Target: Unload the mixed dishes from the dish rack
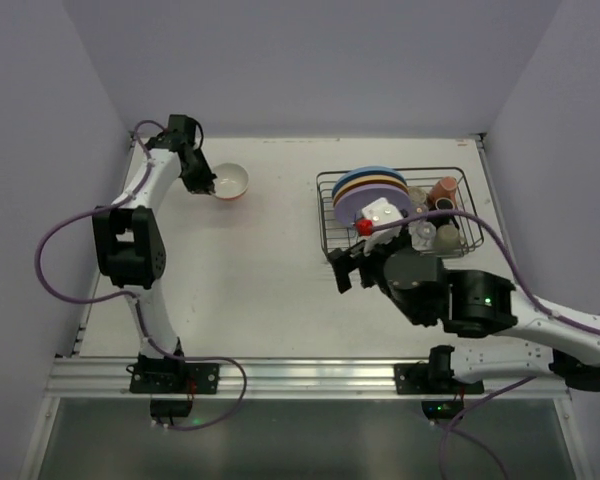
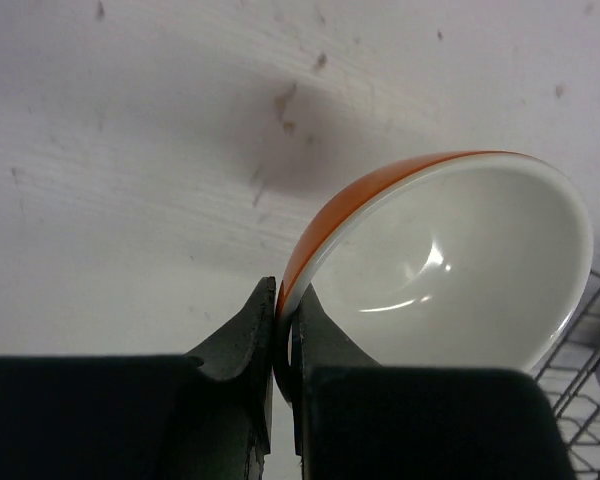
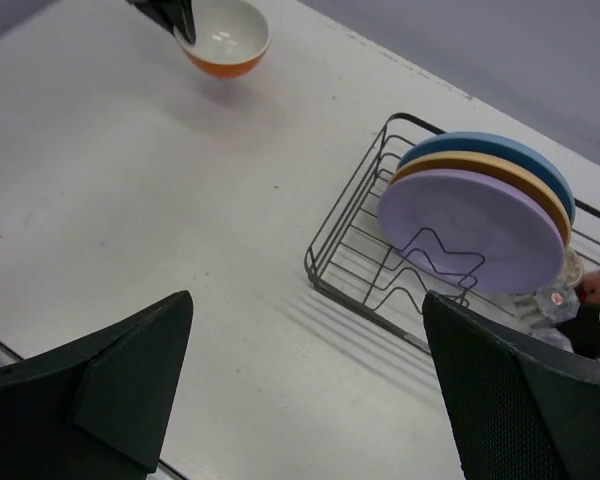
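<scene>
A: Where is the bowl (image 2: pixel 450 260) held?

B: It is clamped by its rim in the left gripper (image 2: pixel 285 300), one finger inside and one on the orange outside. It is over the far left of the bench (image 1: pixel 270 290), well apart from the rack (image 1: pixel 325 215). By the shadow beneath, it looks to be raised a little, though contact with the bench cannot be ruled out.

A: How should it be set down?

B: It should be lowered slowly and kept level until the foot is seated flat. Only then should the jaws be parted. The gripper should be drawn straight up, so the thin rim is not caught and the bowl is not tipped or dragged.

A: And the right gripper (image 1: pixel 348 272)?

B: It is spread wide and empty, high above the rack's near left corner. The plates (image 3: pixel 470 230) are stood upright in the prongs, with mugs (image 1: pixel 446 188) to their right. The lilac plate, being foremost, is probably best taken next, gripped at its upper edge and lifted clear of the prongs.
</scene>
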